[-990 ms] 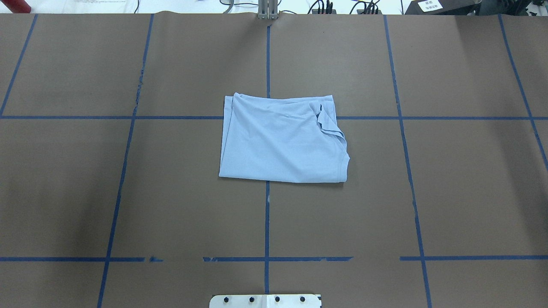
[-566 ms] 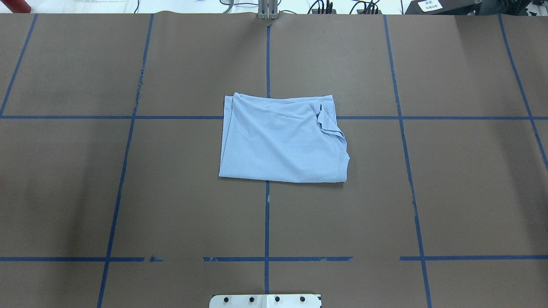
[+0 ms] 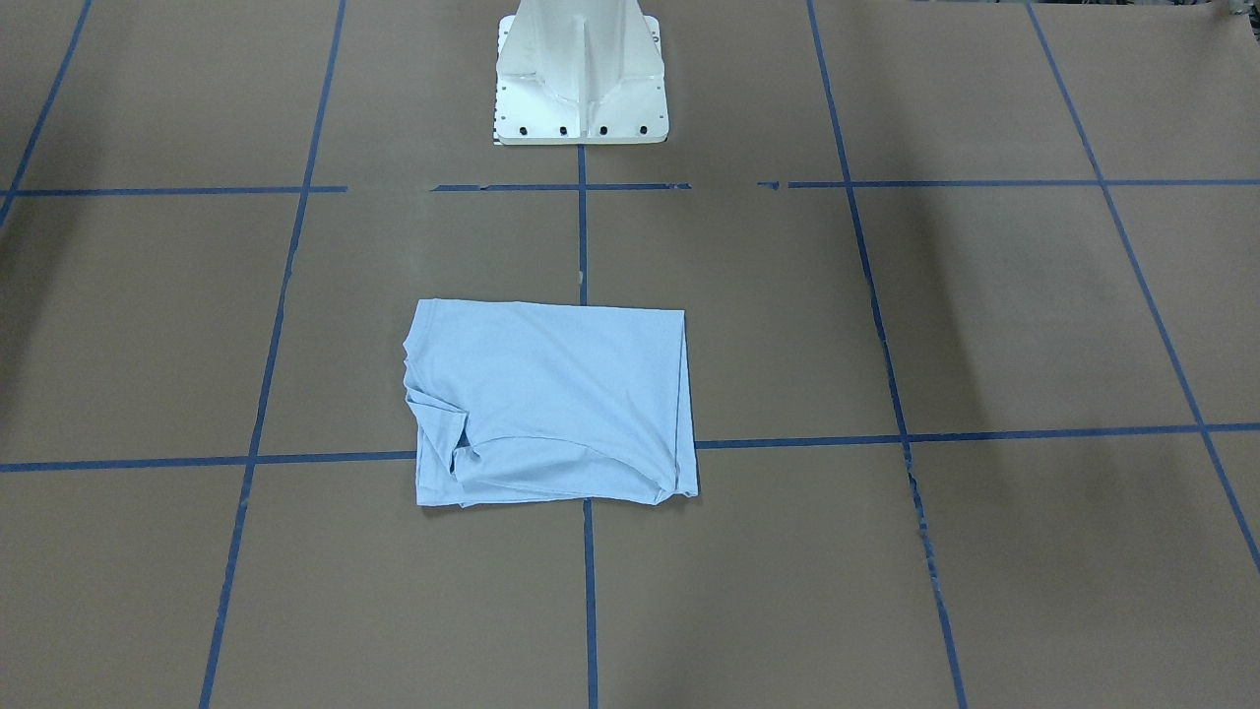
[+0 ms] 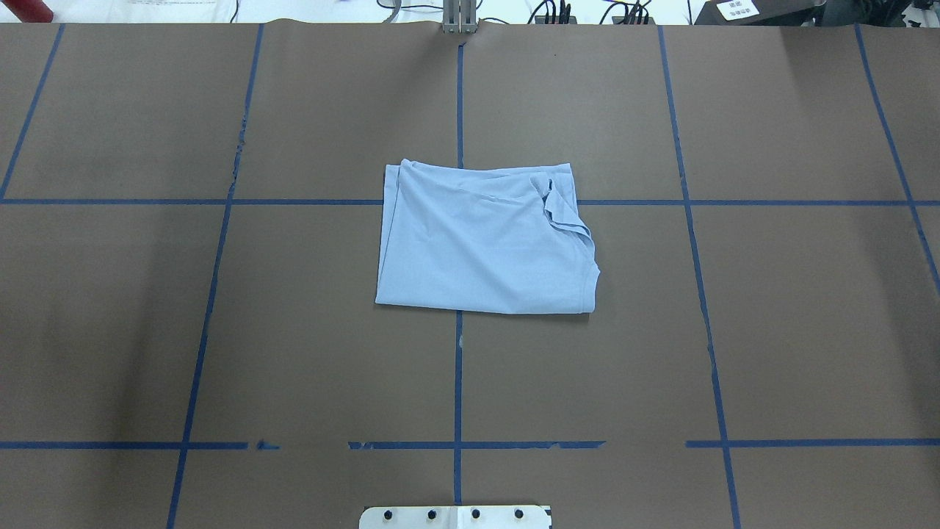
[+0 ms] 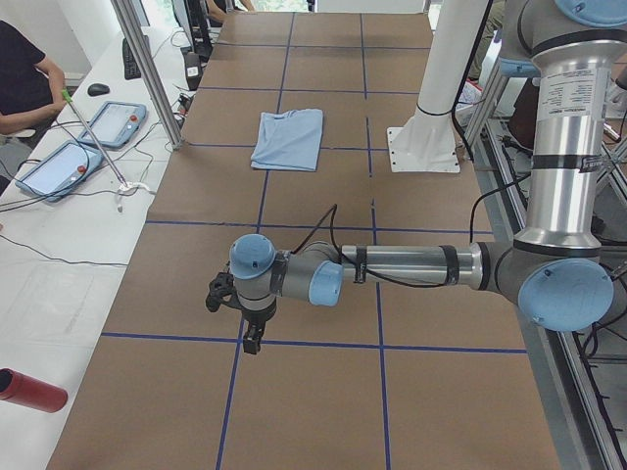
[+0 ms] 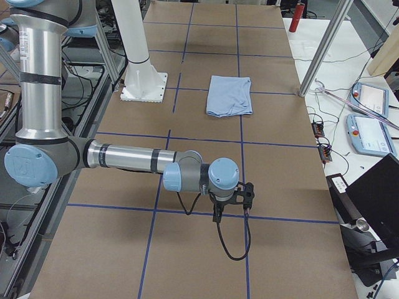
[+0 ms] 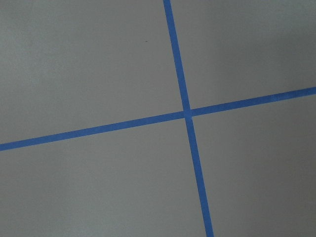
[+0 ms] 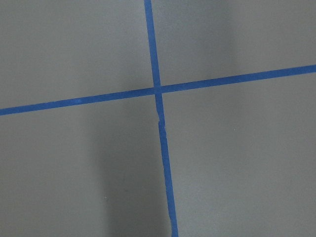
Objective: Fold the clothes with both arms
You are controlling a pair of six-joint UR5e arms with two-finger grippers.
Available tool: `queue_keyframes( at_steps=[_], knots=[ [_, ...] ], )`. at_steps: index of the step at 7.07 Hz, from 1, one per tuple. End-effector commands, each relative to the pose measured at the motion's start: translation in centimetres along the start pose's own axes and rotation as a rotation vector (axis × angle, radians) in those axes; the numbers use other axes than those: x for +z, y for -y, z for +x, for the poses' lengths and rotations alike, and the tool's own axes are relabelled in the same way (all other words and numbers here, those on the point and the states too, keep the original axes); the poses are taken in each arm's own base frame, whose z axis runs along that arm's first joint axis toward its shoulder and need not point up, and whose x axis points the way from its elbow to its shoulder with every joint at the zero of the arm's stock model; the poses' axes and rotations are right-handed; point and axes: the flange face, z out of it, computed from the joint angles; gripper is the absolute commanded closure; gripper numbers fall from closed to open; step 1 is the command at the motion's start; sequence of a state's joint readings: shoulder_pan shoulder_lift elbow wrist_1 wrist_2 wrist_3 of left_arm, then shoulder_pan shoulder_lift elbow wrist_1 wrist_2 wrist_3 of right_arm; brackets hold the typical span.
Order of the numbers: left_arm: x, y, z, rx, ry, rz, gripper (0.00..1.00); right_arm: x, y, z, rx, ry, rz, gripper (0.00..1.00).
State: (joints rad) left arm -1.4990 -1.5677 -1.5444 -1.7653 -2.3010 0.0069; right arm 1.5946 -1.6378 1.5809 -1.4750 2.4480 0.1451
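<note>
1. Your left arm [image 5: 392,264] stretches low over the table [image 4: 110,330] near its left end, above a blue tape crossing [image 7: 186,114]; left jaws point down, wide or narrow you cannot tell
2. Light blue T-shirt [image 4: 481,242] lies folded into a rough rectangle mid-table, well apart from both arms, a sleeve rumpled on its right side
3. Your right arm [image 6: 124,159] stretches low near the right end, over another blue tape crossing [image 8: 158,90]; right jaws' state you cannot tell either
</note>
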Motion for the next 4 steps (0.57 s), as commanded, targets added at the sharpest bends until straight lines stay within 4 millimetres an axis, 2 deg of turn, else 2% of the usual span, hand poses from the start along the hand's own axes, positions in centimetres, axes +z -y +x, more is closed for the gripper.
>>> queue_keyframes(
  at_steps=[1, 4],
  knots=[
    [0.09, -0.03, 0.58, -0.030, -0.066, -0.002, 0.00, -0.08, 0.21, -0.16, -0.005, -0.002, 0.004, 0.00],
    [-0.10, 0.06, 0.78, -0.097, -0.069, 0.001, 0.00, -0.21, 0.43, -0.36, -0.009, -0.002, 0.007, 0.00]
  ],
)
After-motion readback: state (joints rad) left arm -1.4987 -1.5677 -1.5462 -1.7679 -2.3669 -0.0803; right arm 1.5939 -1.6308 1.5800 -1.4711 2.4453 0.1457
